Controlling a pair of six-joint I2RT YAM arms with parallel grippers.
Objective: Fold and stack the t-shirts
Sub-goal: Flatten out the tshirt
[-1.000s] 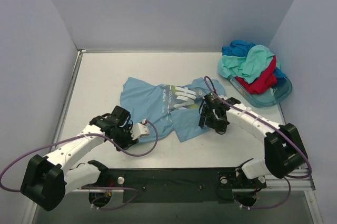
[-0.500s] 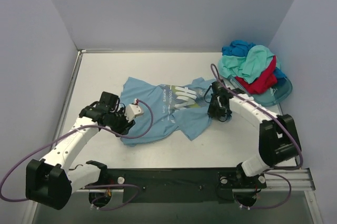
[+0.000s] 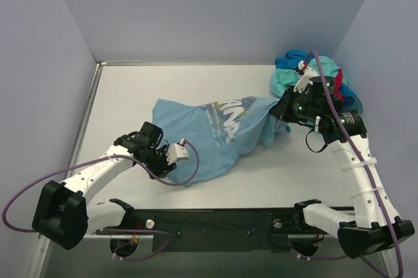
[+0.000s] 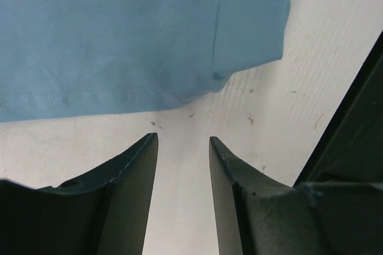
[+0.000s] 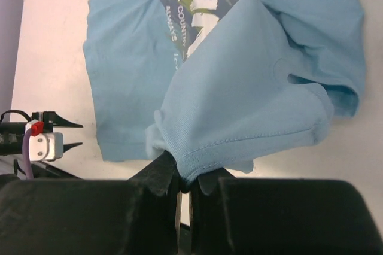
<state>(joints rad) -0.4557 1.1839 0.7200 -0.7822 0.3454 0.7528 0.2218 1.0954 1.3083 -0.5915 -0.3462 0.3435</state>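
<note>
A light sky-blue t-shirt (image 3: 209, 134) with white print lies spread on the table, its right part lifted. My right gripper (image 3: 285, 109) is shut on a hemmed edge of that t-shirt (image 5: 251, 87), and the cloth hangs from the gripper (image 5: 185, 177) above the table. My left gripper (image 3: 172, 160) is low at the shirt's near-left hem. In the left wrist view the left gripper (image 4: 182, 141) is open over bare table, just short of the hem (image 4: 137, 33). Mint-green, red and deeper blue t-shirts (image 3: 310, 82) are heaped at the back right.
The heap sits in a translucent teal tub (image 3: 353, 109) against the right wall. A black rail (image 3: 215, 216) runs along the near table edge, also seen close by as a dark rail (image 4: 353, 135) to the right of the left gripper. Walls enclose left, back and right.
My right gripper shut on the shirt's right edge, then rose and moved right toward the tub, dragging the shirt with it. The left gripper shifted toward the near hem, staying open.
</note>
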